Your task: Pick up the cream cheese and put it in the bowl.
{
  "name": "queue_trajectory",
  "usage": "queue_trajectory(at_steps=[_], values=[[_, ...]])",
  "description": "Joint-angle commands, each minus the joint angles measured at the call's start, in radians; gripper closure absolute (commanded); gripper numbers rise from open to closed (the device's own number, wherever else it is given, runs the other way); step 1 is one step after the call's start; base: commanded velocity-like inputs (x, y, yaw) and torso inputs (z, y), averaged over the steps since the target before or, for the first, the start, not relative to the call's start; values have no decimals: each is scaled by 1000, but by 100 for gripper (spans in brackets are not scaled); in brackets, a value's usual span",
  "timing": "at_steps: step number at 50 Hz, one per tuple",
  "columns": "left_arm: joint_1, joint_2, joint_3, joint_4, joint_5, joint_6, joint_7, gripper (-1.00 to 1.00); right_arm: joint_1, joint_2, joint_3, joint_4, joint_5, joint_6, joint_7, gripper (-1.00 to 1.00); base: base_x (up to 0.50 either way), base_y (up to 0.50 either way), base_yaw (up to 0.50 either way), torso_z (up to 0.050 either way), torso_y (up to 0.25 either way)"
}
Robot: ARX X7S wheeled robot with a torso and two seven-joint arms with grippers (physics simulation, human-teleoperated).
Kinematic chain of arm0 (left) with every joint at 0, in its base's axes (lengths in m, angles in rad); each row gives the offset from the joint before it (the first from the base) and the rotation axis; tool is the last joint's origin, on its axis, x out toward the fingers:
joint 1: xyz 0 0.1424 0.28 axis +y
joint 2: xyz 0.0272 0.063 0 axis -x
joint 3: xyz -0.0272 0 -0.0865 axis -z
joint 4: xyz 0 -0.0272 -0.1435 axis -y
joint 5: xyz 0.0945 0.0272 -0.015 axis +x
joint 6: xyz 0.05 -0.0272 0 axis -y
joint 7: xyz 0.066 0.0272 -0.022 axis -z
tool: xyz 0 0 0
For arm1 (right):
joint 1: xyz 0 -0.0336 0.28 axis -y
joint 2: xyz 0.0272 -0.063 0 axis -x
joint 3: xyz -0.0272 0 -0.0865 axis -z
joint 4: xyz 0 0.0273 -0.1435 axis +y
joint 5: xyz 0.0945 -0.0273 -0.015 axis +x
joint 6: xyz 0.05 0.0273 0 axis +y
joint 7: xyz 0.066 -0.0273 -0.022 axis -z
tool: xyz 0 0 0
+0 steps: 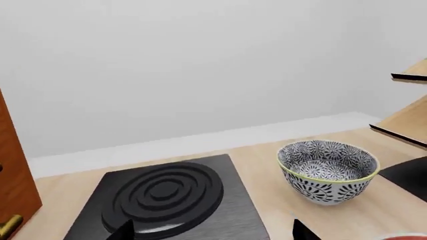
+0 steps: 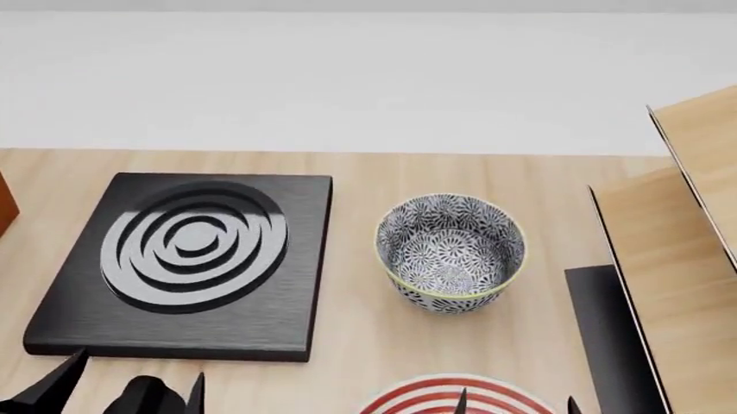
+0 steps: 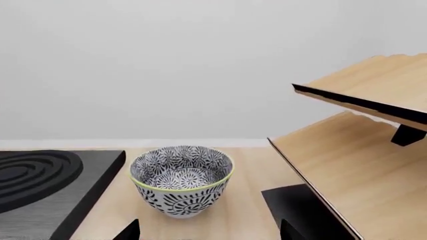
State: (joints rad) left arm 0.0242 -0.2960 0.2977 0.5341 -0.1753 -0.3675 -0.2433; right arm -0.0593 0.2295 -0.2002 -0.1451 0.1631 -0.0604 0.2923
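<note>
Jaws apart on the left gripper (image 1: 213,231), two dark fingertips showing at the near edge of its wrist view with nothing between them. Jaws apart likewise on the right gripper (image 3: 208,231), gripping nothing. In the head view, only the tips at the near edge: left gripper (image 2: 127,392) near the stove plate's near left corner, right gripper (image 2: 515,403) over the red-ringed plate.

Bowl (image 2: 450,297) upright on the wooden tabletop (image 2: 345,345), about mid-scene, beyond both grippers and apart from them. Inside, only its black-and-white floral pattern under a thin yellowish rim; same seen from the left wrist (image 1: 327,187) and the right wrist (image 3: 180,197).

Cream cheese not to be seen in any view; no telling where.

Left of the bowl, just beside but not touching, a black square stove plate (image 2: 185,259) with raised concentric rings. Near side of the bowl, a white plate with red rings (image 2: 444,397), cut off by the near edge. Right of the bowl, a tilted light wooden shelf rack (image 2: 679,259) with dark edges, over a flat black base (image 2: 605,336). At the far left edge, a sliver of brown cabinet (image 2: 3,203), seen from the left wrist (image 1: 13,175) with a brass handle (image 1: 8,225). Plain white wall (image 2: 368,78) along the far side.
</note>
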Motion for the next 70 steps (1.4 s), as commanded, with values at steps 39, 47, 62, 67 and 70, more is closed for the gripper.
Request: queue_trajectory(at_steps=[39, 47, 62, 67, 70], values=[[-192, -40, -112, 403, -224, -521, -80, -100, 56, 177, 98, -656, 257, 595, 70, -100, 0, 0, 0, 0, 0], [-181, -46, -100, 401, -220, -502, -81, -100, 47, 176, 94, -642, 243, 573, 71, -100, 0, 0, 0, 0, -186], [-182, -46, -94, 400, -236, -505, -86, -100, 6, 182, 89, -637, 224, 532, 72, -100, 0, 0, 0, 0, -250], [-180, -50, -97, 421, -249, -519, -90, -100, 3, 187, 92, -647, 224, 537, 77, -100, 0, 0, 0, 0, -246], [-178, -50, -99, 424, -258, -528, -91, -100, -1, 186, 94, -641, 227, 529, 76, -100, 0, 0, 0, 0, -191]])
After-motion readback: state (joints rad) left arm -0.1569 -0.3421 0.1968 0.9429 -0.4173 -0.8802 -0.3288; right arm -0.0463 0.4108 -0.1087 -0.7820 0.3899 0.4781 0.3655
